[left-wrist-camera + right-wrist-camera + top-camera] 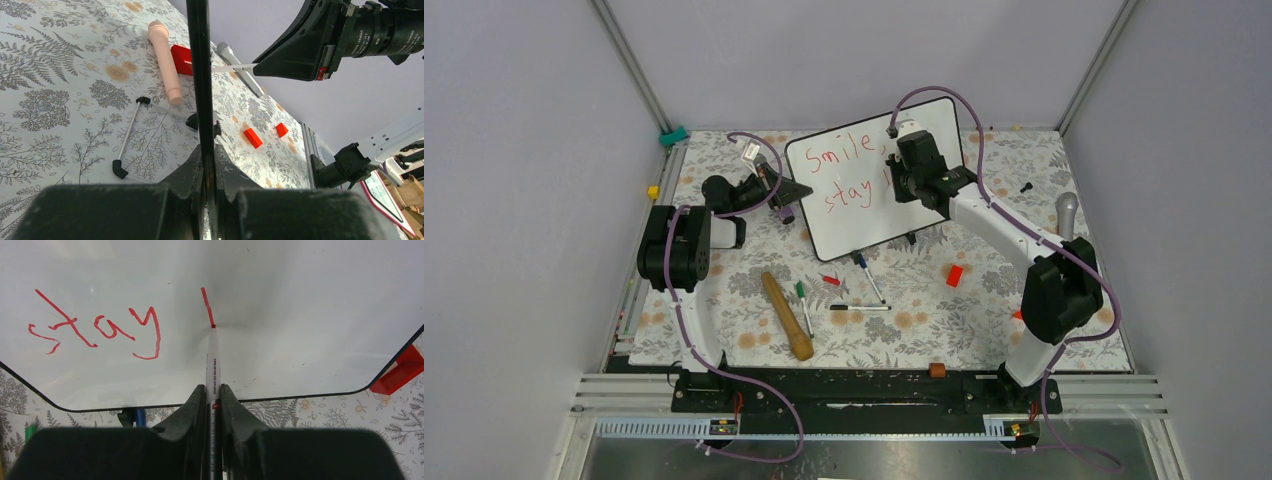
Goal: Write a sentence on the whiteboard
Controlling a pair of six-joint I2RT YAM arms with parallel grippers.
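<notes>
The whiteboard (864,205) stands tilted at the middle back of the table. Red writing on it reads "Smile," (842,152) above "stay" (849,193). The right wrist view shows "stay" (95,330) and one fresh upright stroke (207,305) after it. My right gripper (902,182) (213,388) is shut on a white-barrelled red marker (213,357), its tip touching the board at the foot of that stroke. My left gripper (792,196) (208,150) is shut on the board's black left frame edge (198,75).
In front of the board lie a wooden pestle (786,315), a green marker (803,300), a black marker (860,307), a blue marker (870,277), a red cap (830,280) and a red block (954,276). A grey microphone (1066,212) lies at the right.
</notes>
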